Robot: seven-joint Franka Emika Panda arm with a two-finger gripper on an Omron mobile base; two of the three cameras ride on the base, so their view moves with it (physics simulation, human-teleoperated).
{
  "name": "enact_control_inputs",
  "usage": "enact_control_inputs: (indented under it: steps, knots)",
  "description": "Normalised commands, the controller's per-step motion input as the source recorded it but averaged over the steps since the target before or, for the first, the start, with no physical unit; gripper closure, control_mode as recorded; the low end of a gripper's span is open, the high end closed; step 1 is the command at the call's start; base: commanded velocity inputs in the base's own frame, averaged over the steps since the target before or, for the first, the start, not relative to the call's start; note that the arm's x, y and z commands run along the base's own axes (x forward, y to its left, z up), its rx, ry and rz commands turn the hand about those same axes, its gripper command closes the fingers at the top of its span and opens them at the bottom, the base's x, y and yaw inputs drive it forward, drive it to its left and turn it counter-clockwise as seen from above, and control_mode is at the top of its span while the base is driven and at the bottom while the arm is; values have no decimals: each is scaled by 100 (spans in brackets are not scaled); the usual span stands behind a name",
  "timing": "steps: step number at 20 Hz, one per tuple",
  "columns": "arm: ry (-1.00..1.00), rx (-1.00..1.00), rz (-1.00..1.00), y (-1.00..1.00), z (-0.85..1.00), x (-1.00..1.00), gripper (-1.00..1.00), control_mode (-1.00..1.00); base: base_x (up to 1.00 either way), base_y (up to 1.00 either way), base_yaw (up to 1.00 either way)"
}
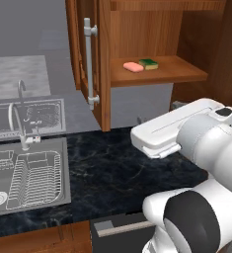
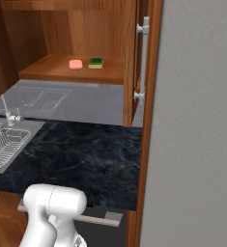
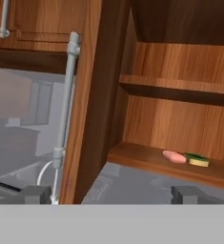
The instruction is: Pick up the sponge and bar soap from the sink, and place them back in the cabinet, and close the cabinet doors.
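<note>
Two small things, the bar soap [image 1: 133,66] and the sponge [image 1: 148,63], are lying side by side near the middle of the cabinet [image 1: 159,70] shelf. Both cabinet doors [image 1: 101,64] are standing open. The gripper [image 3: 111,194] is hovering released, facing the left door's edge, with open desk [image 1: 122,168] below beside the sink [image 1: 28,178].

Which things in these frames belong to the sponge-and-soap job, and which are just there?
Job:
- sponge, on the cabinet shelf
- bar soap, left of it
- cabinet doors, open
- sink
- gripper, open, holding nothing

Just there:
- faucet
- wire rack
- dark counter
- drawer
</note>
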Motion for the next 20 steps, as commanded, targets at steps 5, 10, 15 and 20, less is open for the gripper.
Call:
enact_control_inputs:
  steps: [5, 10, 15, 20]
  knots:
    - [-6, 5, 0, 17, 0, 0, -100, -100, 0, 0, 0]
    - [-7, 3, 0, 18, 0, 0, -100, -100, 0, 0, 0]
    - [-6, 2, 0, 16, 0, 0, -100, -100, 0, 0, 0]
    - [-7, 2, 0, 13, 0, 0, -100, -100, 0, 0, 0]
